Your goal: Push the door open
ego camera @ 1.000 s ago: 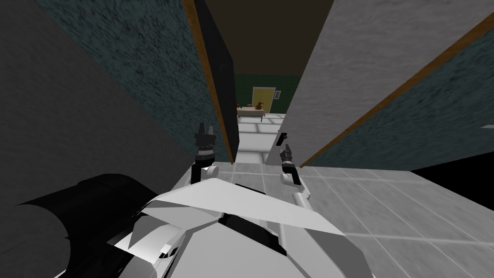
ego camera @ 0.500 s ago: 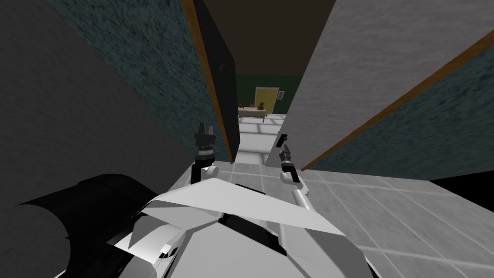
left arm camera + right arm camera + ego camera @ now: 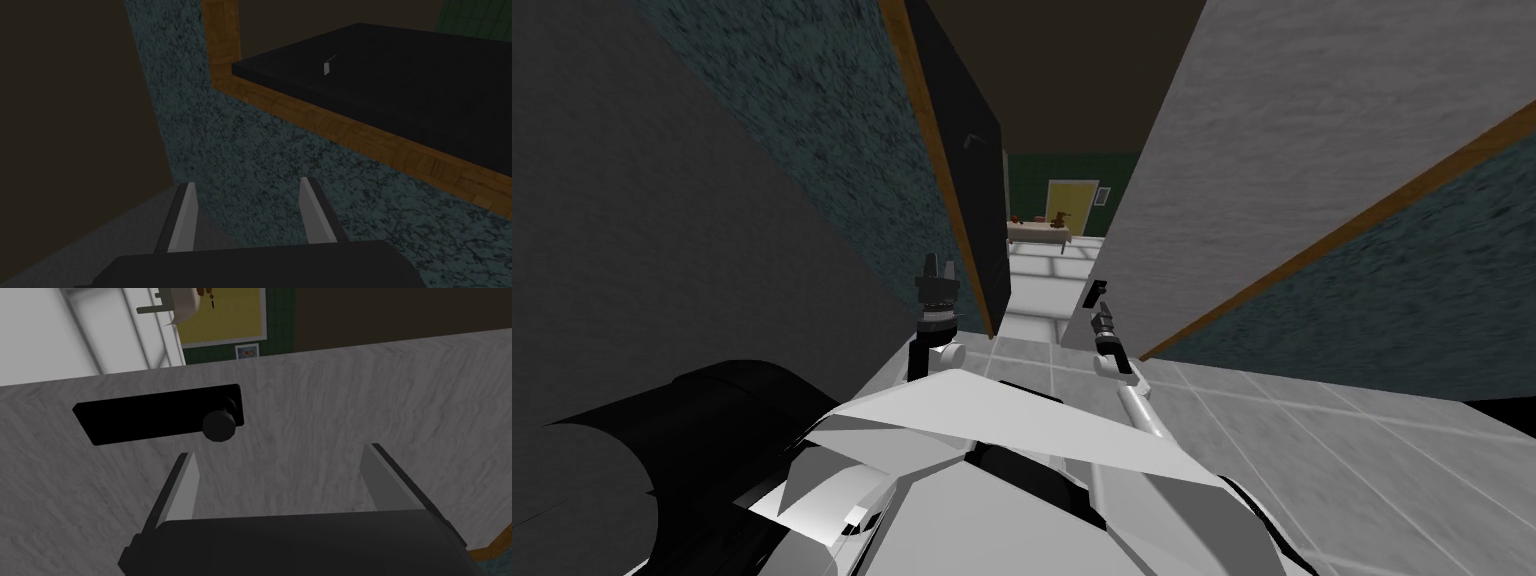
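Grey door (image 3: 325, 403) ajar — black knob (image 3: 218, 426) near right claw (image 3: 278, 451), spread apart | left claw (image 3: 247, 182) likewise apart

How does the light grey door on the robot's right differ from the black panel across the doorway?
The light grey door is streaked; the black panel is plain. The door carries a black plate with a round knob; the panel a small pale handle. The open right gripper faces the door, not the panel. Both flank the doorway.
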You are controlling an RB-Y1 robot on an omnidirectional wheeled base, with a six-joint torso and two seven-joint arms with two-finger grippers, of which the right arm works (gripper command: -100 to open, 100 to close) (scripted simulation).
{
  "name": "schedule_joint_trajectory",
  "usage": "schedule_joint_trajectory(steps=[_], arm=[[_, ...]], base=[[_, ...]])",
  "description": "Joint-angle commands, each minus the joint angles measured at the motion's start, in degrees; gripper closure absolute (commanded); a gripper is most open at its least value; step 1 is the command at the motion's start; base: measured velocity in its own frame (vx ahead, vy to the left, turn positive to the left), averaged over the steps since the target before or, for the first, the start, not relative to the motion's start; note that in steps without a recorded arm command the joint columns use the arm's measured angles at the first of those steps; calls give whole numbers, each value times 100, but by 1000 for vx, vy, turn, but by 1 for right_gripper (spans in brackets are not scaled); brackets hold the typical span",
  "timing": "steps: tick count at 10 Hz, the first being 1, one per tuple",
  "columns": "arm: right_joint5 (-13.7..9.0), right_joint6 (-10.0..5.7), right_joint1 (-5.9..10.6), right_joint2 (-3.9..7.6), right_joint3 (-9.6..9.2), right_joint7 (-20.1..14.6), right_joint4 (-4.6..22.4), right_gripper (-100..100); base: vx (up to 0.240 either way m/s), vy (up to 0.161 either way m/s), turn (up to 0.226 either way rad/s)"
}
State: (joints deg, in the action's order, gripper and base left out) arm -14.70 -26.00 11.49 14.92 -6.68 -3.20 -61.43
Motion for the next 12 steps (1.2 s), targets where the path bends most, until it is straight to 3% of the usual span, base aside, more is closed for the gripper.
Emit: schedule_joint_trajectory(steps=[1,12], arm=[[-69,16,114,40,-28,-2,214,-100],[-419,-47,819,291,-197,-66,1548,-100]], base=[[26,-106,96],[24,-102,75]])
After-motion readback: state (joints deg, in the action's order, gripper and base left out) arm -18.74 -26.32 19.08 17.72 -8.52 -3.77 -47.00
